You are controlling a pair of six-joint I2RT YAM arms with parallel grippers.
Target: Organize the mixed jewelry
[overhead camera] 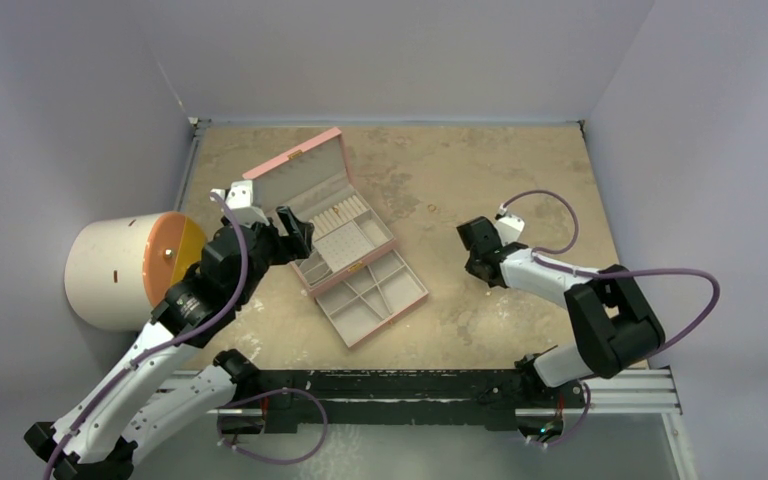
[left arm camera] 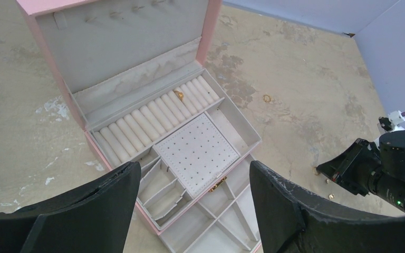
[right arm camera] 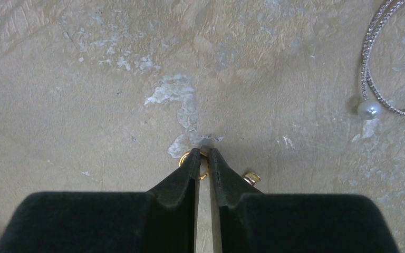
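Black left claw [overhead camera: 295, 232] hangs released, jaws wide apart, at centre left of the overhead view, over the left edge of an open pink compartmented jewellery box [overhead camera: 300, 185]. One gold band [left arm camera: 179, 94] sits among the box's ring rolls. Right of centre, the right claw [right arm camera: 203, 154] is nearly shut over a small gold ring [right arm camera: 184, 157] against the mottled beige table [right arm camera: 84, 79]. A gold stud [right arm camera: 251, 178] lies just beside it, and a sparkling pearl-tipped strand [right arm camera: 369, 109] lies at upper right
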